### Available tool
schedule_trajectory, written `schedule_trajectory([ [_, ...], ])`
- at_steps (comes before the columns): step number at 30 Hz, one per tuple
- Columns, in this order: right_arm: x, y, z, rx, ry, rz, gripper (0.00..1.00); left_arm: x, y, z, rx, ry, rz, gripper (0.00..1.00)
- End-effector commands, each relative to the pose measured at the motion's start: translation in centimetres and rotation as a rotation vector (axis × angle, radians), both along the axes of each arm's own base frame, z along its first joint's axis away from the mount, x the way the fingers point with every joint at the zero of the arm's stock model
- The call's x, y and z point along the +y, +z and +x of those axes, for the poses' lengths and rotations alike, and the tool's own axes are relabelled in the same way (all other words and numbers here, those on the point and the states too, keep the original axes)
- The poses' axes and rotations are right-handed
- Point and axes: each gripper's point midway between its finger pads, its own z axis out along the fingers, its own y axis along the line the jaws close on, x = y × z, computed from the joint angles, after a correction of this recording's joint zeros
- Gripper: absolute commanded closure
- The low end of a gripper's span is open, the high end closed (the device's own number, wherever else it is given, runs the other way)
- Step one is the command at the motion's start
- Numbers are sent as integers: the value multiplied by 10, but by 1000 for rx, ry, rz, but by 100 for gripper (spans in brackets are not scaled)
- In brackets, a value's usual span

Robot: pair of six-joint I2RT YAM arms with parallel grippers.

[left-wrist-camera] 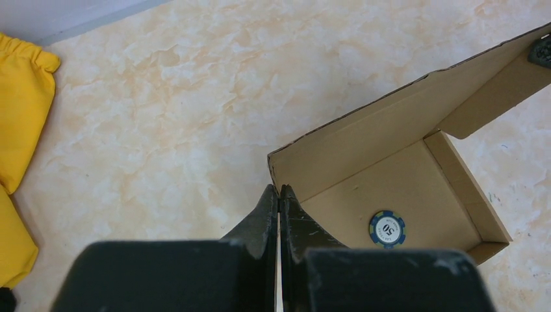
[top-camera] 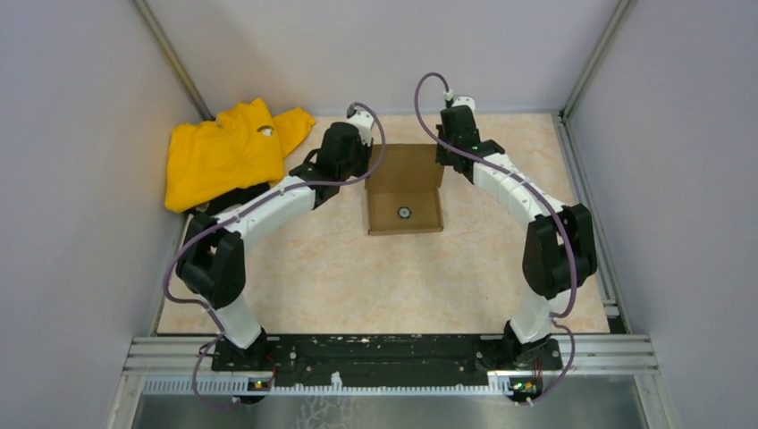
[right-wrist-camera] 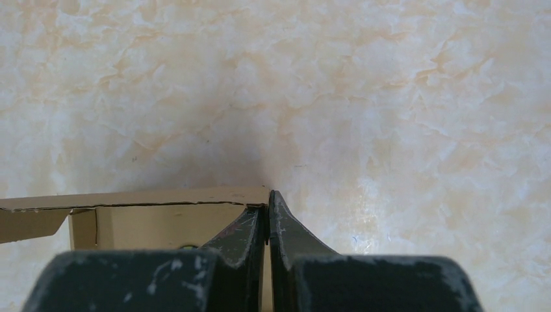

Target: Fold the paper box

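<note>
The paper box (top-camera: pixel 404 192) is plain brown cardboard, standing mid-table as an open tray with its back flap raised. A blue poker chip (top-camera: pixel 404 213) lies on its floor. My left gripper (top-camera: pixel 366 179) is at the raised flap's left edge. In the left wrist view the left gripper (left-wrist-camera: pixel 279 190) is shut on that edge of the flap, one finger inside and one outside, with the chip (left-wrist-camera: pixel 387 229) beside it. My right gripper (top-camera: pixel 444 163) is at the flap's right edge. The right wrist view shows the right gripper (right-wrist-camera: pixel 268 198) pinching the flap's (right-wrist-camera: pixel 162 224) right edge near its top corner.
A yellow cloth garment (top-camera: pixel 228 152) lies crumpled at the back left of the table, and its edge (left-wrist-camera: pixel 19 117) shows in the left wrist view. Grey walls with metal rails enclose the marbled table (top-camera: pixel 357 277) on three sides.
</note>
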Motion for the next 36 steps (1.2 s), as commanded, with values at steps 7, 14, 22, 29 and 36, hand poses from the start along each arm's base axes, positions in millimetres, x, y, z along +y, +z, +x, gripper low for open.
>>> schedule_trajectory([
  [7, 27, 45, -6, -133, 15, 139, 100, -23, 23, -16, -73, -19, -95, 100],
  [14, 33, 46, -8, -149, 1, 158, 100, -23, 7, -18, -55, -10, -95, 100],
  [22, 32, 47, -14, -168, -31, 174, 100, -24, 3, -16, -52, 14, -122, 100],
  [29, 32, 43, -21, -176, -54, 179, 100, -31, 4, -20, -53, 37, -142, 100],
  [36, 29, 36, -27, -181, -84, 181, 100, -35, 2, -27, -51, 64, -157, 100],
])
